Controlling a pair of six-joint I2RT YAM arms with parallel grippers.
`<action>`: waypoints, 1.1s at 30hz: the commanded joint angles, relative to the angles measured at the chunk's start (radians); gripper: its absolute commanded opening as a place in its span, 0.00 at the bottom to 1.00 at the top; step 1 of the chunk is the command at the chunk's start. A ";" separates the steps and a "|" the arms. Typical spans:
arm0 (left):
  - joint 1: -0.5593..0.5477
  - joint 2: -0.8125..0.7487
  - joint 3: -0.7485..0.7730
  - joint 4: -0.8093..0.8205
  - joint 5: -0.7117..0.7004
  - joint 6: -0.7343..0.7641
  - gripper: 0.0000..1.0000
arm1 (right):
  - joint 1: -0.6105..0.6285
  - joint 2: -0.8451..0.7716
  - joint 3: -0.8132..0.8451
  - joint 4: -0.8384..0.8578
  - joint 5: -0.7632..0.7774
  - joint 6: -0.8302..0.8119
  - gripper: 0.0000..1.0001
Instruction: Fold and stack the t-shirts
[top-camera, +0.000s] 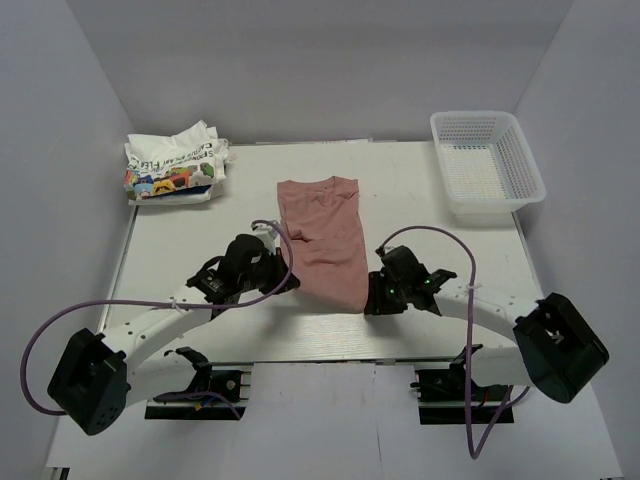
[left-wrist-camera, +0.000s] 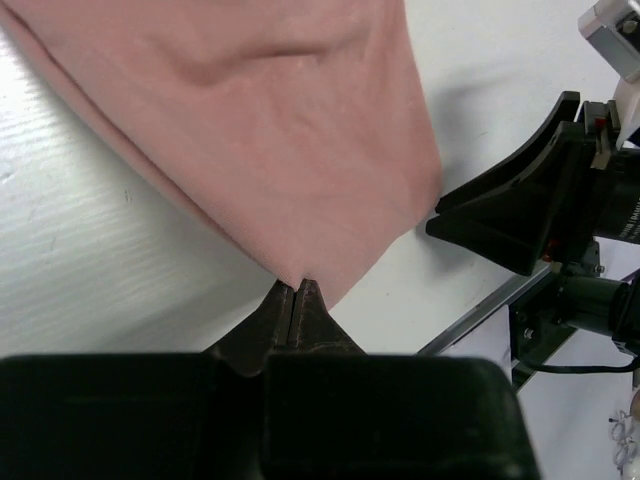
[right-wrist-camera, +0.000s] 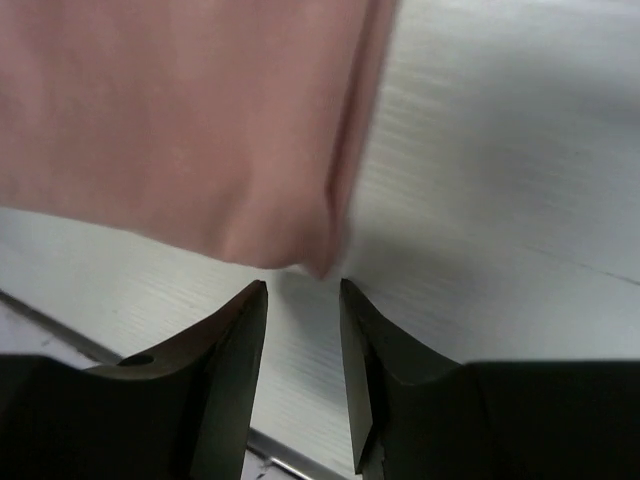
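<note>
- The pink t-shirt (top-camera: 322, 240) lies in the middle of the tabletop (top-camera: 200, 260), folded into a long narrow shape. Its collar end points to the top of the frame, and its lower end lies between the two grippers.
- The left gripper (top-camera: 292, 281) is at the lower left edge of the pink t-shirt. In the left wrist view its jaws are pressed together, and a small point of the pink cloth (left-wrist-camera: 300, 150) is pinched between the tips (left-wrist-camera: 297, 296). It is grasping the pink t-shirt at the hem.
- The right gripper (top-camera: 369, 300) is at the lower right corner of the same shirt. In the right wrist view its jaws stand apart with a clear gap (right-wrist-camera: 303, 295). The corner of the pink cloth (right-wrist-camera: 180, 130) hangs just above this gap, close to the tips, and the gripper is released and holds nothing.
- The white t-shirt (top-camera: 175, 165), with colourful print and dark letters, lies as a loose bundle in the upper left of the tabletop, well apart from both grippers.
- A white mesh basket (top-camera: 470, 117) stands in the upper right of the tabletop.
</note>
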 joint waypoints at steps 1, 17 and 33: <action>-0.002 -0.035 -0.024 -0.010 -0.012 -0.016 0.00 | 0.037 0.042 0.044 0.000 0.023 -0.031 0.42; -0.002 -0.081 -0.010 -0.056 -0.060 -0.016 0.00 | 0.099 -0.059 0.054 -0.001 0.172 0.010 0.00; 0.018 0.060 0.385 -0.211 -0.518 -0.082 0.00 | 0.056 0.003 0.488 -0.064 0.508 0.013 0.00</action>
